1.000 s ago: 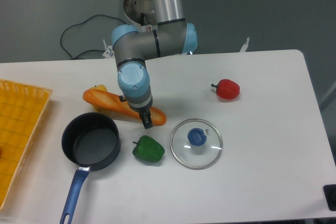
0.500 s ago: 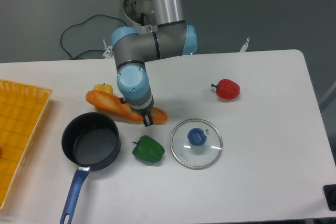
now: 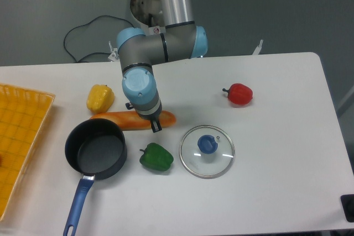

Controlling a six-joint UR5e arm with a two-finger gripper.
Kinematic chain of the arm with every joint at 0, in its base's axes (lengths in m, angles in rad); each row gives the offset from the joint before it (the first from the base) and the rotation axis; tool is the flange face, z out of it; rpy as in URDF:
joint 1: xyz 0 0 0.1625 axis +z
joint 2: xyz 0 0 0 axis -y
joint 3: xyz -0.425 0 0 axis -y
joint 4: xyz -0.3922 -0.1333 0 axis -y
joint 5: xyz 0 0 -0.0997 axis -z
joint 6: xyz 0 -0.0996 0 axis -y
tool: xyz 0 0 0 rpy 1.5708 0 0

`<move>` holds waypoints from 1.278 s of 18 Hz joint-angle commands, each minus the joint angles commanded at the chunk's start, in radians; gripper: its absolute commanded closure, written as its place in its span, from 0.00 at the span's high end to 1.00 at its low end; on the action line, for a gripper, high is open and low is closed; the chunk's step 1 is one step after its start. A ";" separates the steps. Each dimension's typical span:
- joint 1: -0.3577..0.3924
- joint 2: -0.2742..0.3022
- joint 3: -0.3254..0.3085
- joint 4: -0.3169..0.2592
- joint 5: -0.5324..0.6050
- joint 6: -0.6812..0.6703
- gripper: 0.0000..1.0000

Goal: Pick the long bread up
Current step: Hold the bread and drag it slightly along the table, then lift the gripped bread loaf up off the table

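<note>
The long bread (image 3: 124, 120), a slim golden-orange baguette, lies almost level across the view, just behind the pot. My gripper (image 3: 154, 122) points down over its right end. The fingers are closed around the loaf, and one dark fingertip (image 3: 156, 127) shows at its near side. The gripper's blue-grey wrist hides part of the bread. I cannot tell whether the loaf rests on the table or hangs just above it.
A yellow pepper (image 3: 100, 98) sits just behind the bread's left end. The dark pot (image 3: 95, 148) with a blue handle is in front, with a green pepper (image 3: 156, 157) and a glass lid (image 3: 207, 151) to its right. Farther right is a red pepper (image 3: 239, 94). A yellow basket (image 3: 19, 131) is at the left edge.
The bread has swung from tilted to nearly level, its left end moving toward the pot. The yellow pepper that it mostly hid now shows in full. The gripper has barely shifted.
</note>
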 joint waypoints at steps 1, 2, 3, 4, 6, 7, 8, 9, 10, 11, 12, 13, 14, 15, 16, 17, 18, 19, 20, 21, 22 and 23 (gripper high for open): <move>0.000 0.000 0.002 0.000 -0.002 0.000 0.00; 0.000 -0.002 0.003 0.000 0.000 0.000 0.00; 0.000 -0.002 0.005 -0.002 0.000 0.002 0.02; 0.000 -0.002 0.006 -0.003 0.002 0.002 0.01; 0.000 0.000 0.009 -0.011 0.005 0.002 0.00; 0.002 0.002 0.014 -0.021 0.005 0.002 0.00; 0.002 0.002 0.023 -0.035 0.005 0.002 0.00; 0.002 0.003 0.032 -0.049 0.005 0.002 0.00; 0.002 0.003 0.043 -0.067 0.005 0.002 0.00; 0.003 0.005 0.054 -0.086 0.005 0.002 0.00; 0.005 0.006 0.064 -0.101 0.005 0.002 0.00; 0.006 0.008 0.074 -0.116 0.005 0.002 0.00; 0.008 0.009 0.086 -0.129 0.005 0.003 0.00; 0.012 0.011 0.095 -0.143 0.005 0.005 0.00; 0.015 0.012 0.106 -0.155 0.005 0.008 0.00; 0.020 0.023 0.112 -0.169 0.005 0.014 0.00; 0.034 0.037 0.118 -0.181 0.003 0.015 0.00; 0.041 0.043 0.126 -0.193 0.002 0.018 0.00; 0.046 0.046 0.138 -0.208 0.002 0.024 0.00; 0.052 0.048 0.150 -0.228 0.002 0.028 0.00; 0.061 0.049 0.161 -0.247 0.000 0.028 0.00; 0.067 0.049 0.169 -0.258 -0.002 0.029 0.00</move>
